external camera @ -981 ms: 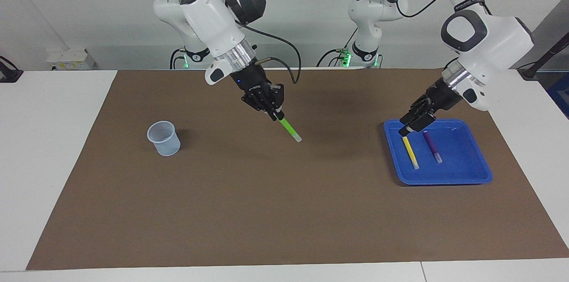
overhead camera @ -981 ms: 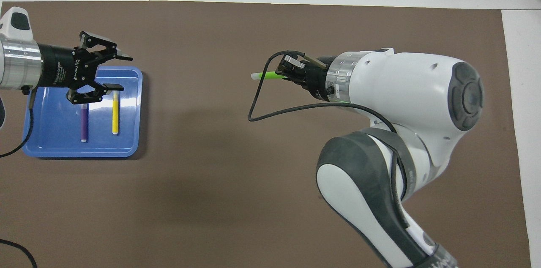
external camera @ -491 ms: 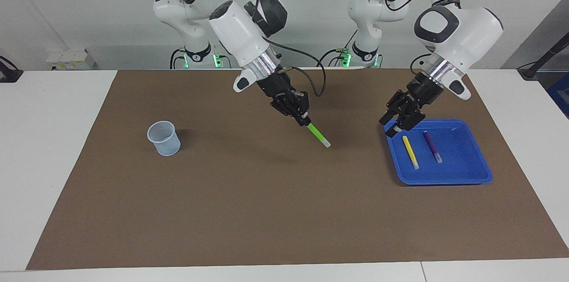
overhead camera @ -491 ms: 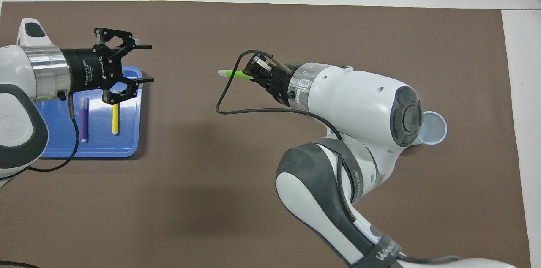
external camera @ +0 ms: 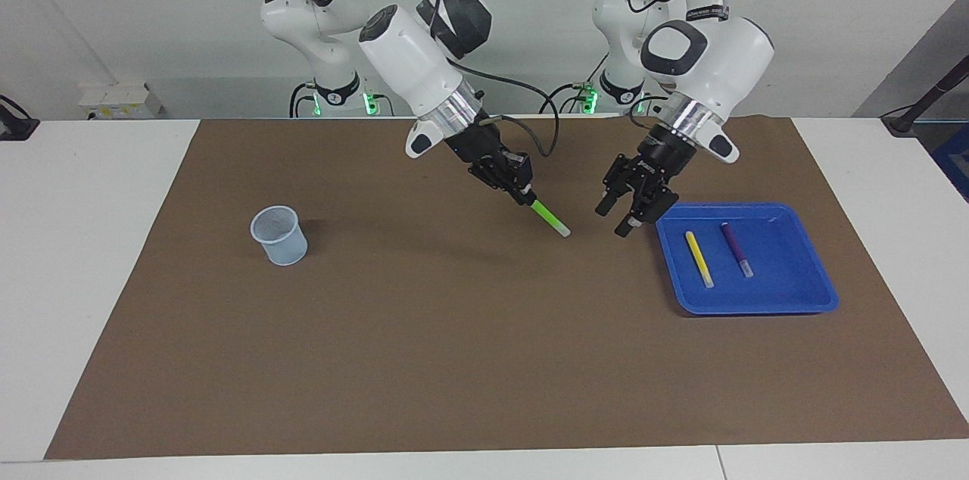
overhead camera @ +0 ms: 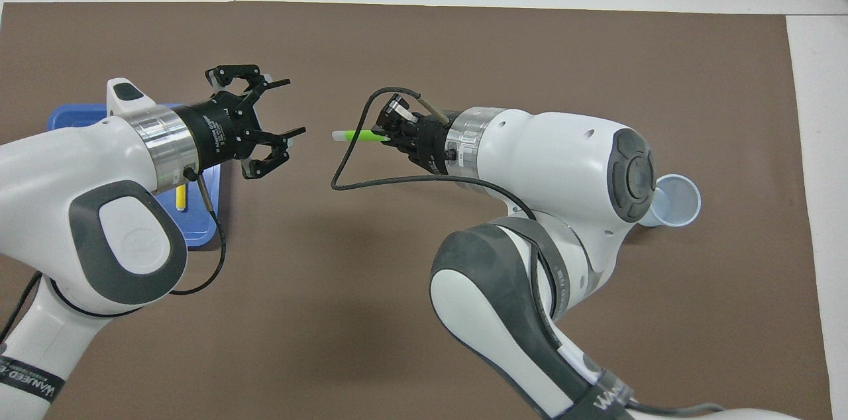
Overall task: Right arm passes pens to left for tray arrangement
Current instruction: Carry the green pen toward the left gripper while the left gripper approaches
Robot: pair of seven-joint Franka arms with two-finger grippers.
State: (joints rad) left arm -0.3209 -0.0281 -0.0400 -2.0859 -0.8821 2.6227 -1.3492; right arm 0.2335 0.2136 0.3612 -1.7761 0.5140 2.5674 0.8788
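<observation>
Brown mat [external camera: 454, 359], matte, flat, covering most of white table [external camera: 91, 275]. Landmark = tray [external camera: 795, 298]: bright-blue glossy plastic, squarish w/ rounded corners, raised rim, at left arm's end of mat. Inside: yellow pen [external camera: 699, 258] and purple pen [external camera: 736, 248], slim, pale-tipped, lying side by side, apart, both flat on tray floor. Mesh cup [external camera: 279, 235], pale blue, tapered, upright, well apart from tray toward right arm's end; contents not readable.

Left gripper [external camera: 625, 219] released, fingers spread, gripping nothing, over mat just beside tray's rim; vs 1 s ago was high over tray by yellow pen, now off it toward mid-table. Right gripper [external camera: 528, 198] clenched on green pen [external camera: 550, 219], pale tip angled down toward left gripper, over mid-mat near tray; a sec ago farther from tray. Pen tip and left fingers [overhead camera: 291, 135] close, not touching.
</observation>
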